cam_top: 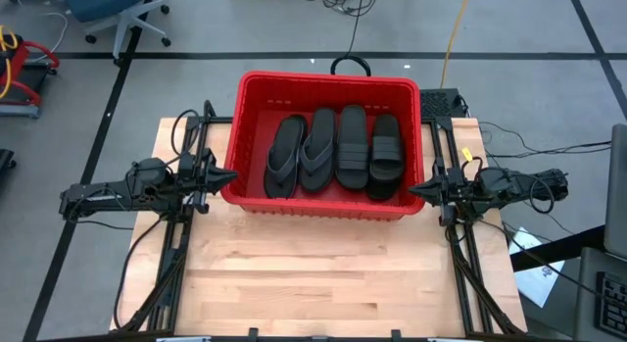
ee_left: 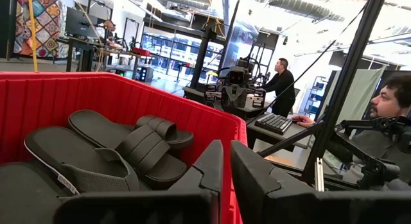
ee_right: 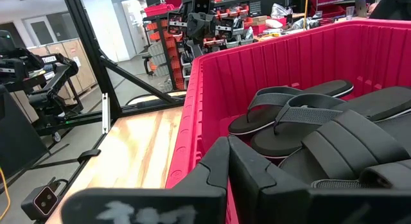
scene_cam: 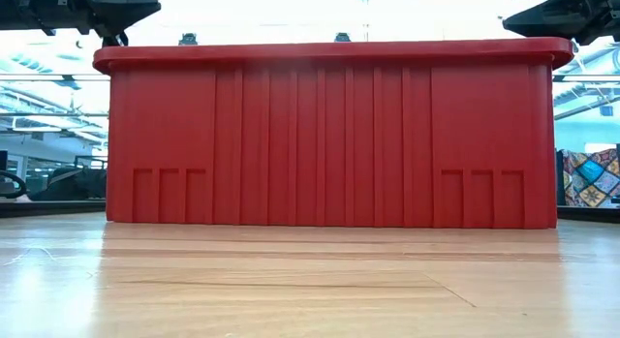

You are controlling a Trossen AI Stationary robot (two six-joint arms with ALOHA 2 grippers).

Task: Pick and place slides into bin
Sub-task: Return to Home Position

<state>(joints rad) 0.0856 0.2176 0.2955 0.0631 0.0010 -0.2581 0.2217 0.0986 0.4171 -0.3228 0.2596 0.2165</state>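
Backlight is blowing out the low view's top above the bin (scene_cam: 329, 135). The table (scene_cam: 291, 280) is glaring faintly at lower left.

Robotics lab, other robot rig (ee_left: 234, 86), keyboard (ee_left: 275, 123), 2 people (ee_left: 280, 83) at benches

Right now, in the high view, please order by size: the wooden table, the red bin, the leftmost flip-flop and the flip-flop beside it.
1. Wooden table
2. Red bin
3. Leftmost flip-flop and flip-flop beside it: they look alike, so I do not rank them.
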